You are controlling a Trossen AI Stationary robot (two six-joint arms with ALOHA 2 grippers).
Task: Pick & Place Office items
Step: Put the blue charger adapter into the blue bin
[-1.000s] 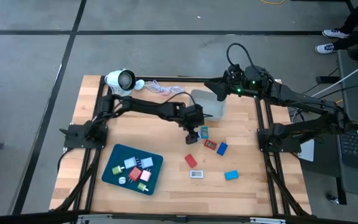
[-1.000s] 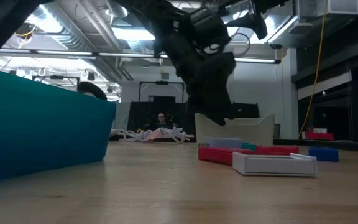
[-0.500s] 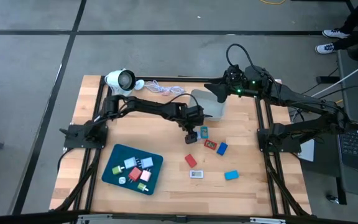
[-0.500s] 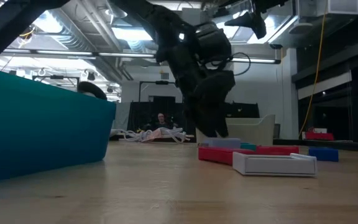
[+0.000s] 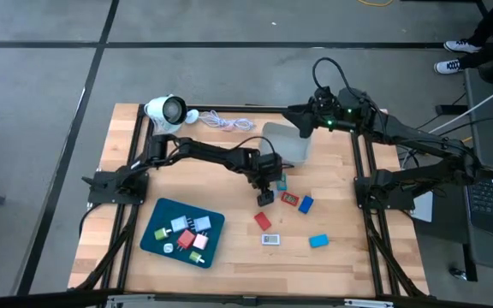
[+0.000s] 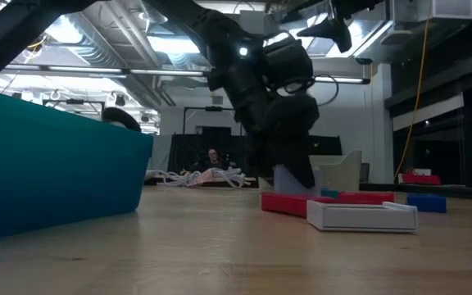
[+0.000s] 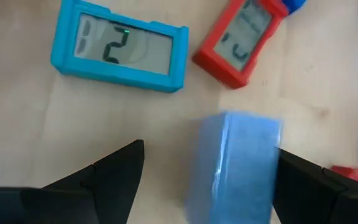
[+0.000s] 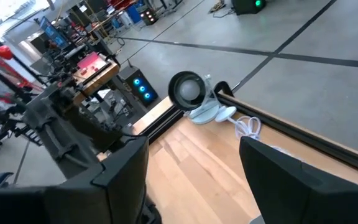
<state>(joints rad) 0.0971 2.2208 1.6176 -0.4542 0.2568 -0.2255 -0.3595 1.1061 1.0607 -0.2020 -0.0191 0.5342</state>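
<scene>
My left gripper (image 5: pixel 266 195) is low over the table's middle, open, pointing down. In the left wrist view (image 7: pixel 210 168) a light blue block (image 7: pixel 235 162) stands on the wood between its fingers, close against one finger (image 7: pixel 303 180). In the low view the block (image 6: pixel 288 179) shows under the gripper. Beside it lie a blue-framed display piece (image 7: pixel 120 46) and a red one (image 7: pixel 241 40). More pieces lie loose: red (image 5: pixel 263 221), white (image 5: pixel 270 239), blue (image 5: pixel 318 241) and blue (image 5: pixel 305 204). My right gripper (image 5: pixel 302 120) waits open above the grey bin's far side. My left gripper stands around the light blue block from above, pointing down. One finger (image 7: pixel 303 180) is right at the block's side (image 7: pixel 272 162), but I cannot tell whether it touches. The other finger (image 7: pixel 117 174) is clearly apart from it. The block rests on the table.
A dark teal tray (image 5: pixel 157 244) with several small pieces sits near the table's left near corner. The grey bin (image 5: pixel 291 147) stands at the far middle. A white round device (image 5: pixel 166 109) and its cord (image 5: pixel 225 122) lie at the far left. Bare wood lies between tray and loose pieces.
My left gripper has come down to the table and shifted a little toward the near edge, ending around the light blue block. My right arm has kept still.
</scene>
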